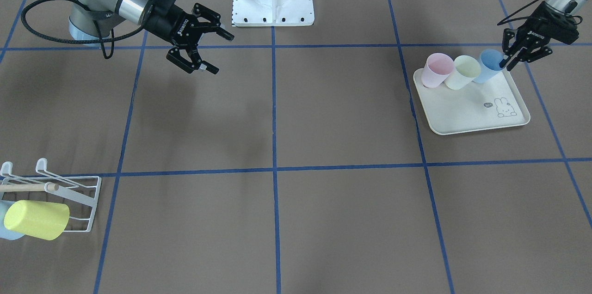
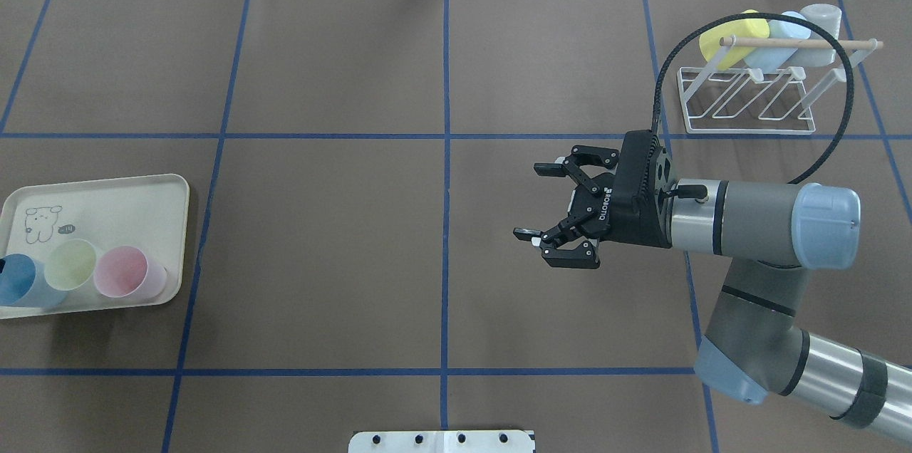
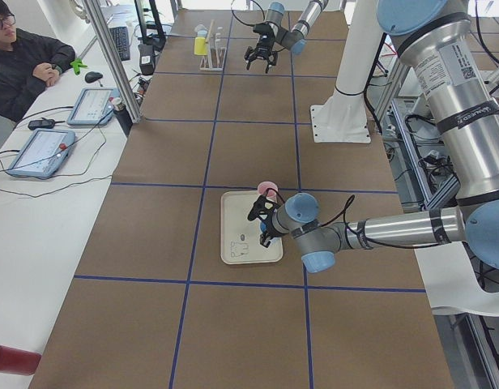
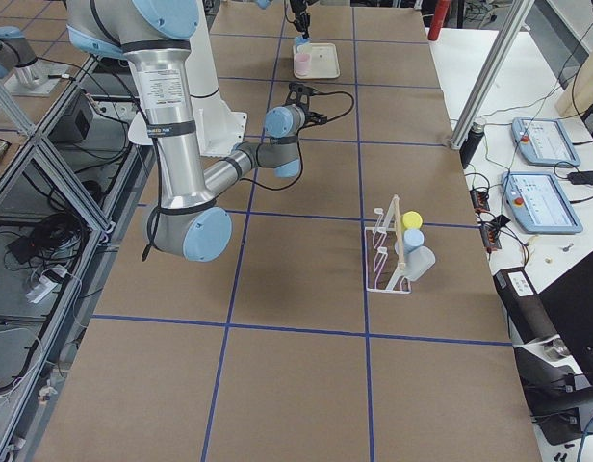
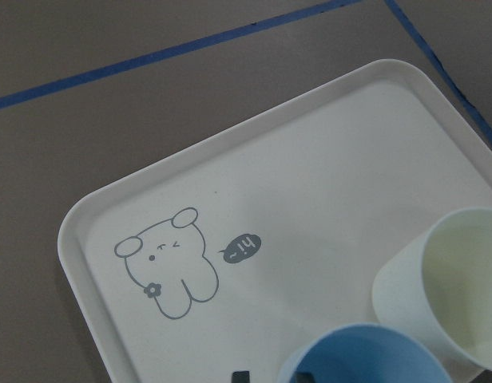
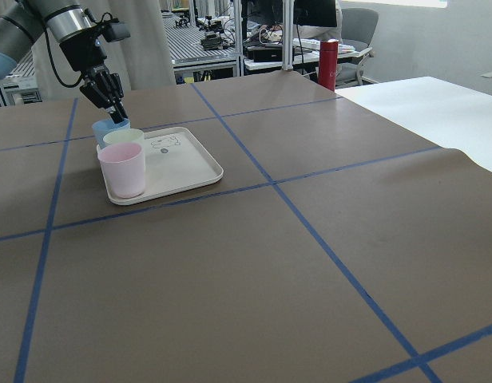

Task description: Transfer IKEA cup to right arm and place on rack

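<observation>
Far left of the tabletop [image 2: 320, 225], cream tray [image 2: 142, 196] is carrying three upright cups in a row: blue cup [image 2: 21, 283] at the left end, pale green cup [image 2: 70, 264] touching it, pink cup [image 2: 128, 272] beside that. Left fingers [image 1: 515, 61] are sitting narrow over the blue cup's rim, one tip seemingly inside and one outside; cannot tell if they are actually pinching it. The green cup is crowding the blue one on one side. The tray is showing an animal drawing [image 5: 168, 267] and a speech bubble reading "hi" [image 5: 241, 247]. Blue tape lines [image 2: 446, 154] are gridding the tabletop. Right of centre, the right arm [image 2: 741, 225] is hovering with its right fingers [image 2: 552, 169] spread wide, holding nothing, "ROBOTIQ" printed on the black body [image 2: 603, 205]. Its cable loop [image 2: 846, 104] is arcing over the rack [image 2: 748, 127] at far right, which is holding a yellow cup [image 2: 730, 33], a light blue cup [image 2: 784, 29] and a grey cup [image 2: 821, 18] behind a wooden rod [image 2: 855, 44].
</observation>
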Controlling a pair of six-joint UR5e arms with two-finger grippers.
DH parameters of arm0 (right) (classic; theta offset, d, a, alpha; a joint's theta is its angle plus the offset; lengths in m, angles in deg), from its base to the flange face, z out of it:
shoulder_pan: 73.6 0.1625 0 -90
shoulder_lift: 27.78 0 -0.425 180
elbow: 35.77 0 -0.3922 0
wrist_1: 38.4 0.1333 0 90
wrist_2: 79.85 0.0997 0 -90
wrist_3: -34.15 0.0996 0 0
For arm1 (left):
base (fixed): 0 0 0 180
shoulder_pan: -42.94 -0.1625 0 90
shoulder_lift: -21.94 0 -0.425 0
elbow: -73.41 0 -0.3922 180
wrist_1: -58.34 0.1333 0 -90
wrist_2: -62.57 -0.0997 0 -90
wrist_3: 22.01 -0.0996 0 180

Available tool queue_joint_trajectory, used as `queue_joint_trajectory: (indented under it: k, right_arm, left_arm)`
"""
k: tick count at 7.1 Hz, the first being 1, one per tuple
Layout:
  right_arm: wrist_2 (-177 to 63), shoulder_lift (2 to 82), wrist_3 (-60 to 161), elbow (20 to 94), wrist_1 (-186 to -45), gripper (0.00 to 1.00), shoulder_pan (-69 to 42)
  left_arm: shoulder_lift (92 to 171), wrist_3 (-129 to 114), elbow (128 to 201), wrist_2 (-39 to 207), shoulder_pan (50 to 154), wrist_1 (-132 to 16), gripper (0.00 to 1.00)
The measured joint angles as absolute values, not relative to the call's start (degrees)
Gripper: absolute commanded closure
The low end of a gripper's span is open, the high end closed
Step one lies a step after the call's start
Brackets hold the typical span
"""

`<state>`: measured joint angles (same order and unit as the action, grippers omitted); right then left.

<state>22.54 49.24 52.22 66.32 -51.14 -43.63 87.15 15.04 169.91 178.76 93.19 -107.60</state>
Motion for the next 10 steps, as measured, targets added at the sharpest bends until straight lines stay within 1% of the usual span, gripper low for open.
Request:
queue_joint_trajectory:
  k: [1,5,7,8,10]
  right_arm:
    - [22.5,49.2,52.2,66.2,-51.1,0.01,-43.6]
    - [22.3,48.1,51.9,64.8,-51.1,0.01,-44.4]
    - [21.8,46.7,51.9,64.6,-51.2,0.01,-44.8]
    - [21.7,45.7,51.9,64.5,-51.2,0.01,-45.6]
    - [21.7,44.5,51.7,63.3,-51.1,0.01,-47.8]
  left_arm:
    - [87.1,15.0,169.9,178.8,93.0,-107.6,1.00]
    - [86.9,14.8,170.8,179.7,94.3,-108.9,1.00]
    - [87.3,14.1,172.4,185.6,102.6,-108.5,1.00]
    - [87.4,14.0,174.8,190.5,107.8,-107.4,1.00]
    - [87.9,16.5,183.7,198.7,115.3,-99.7,1.00]
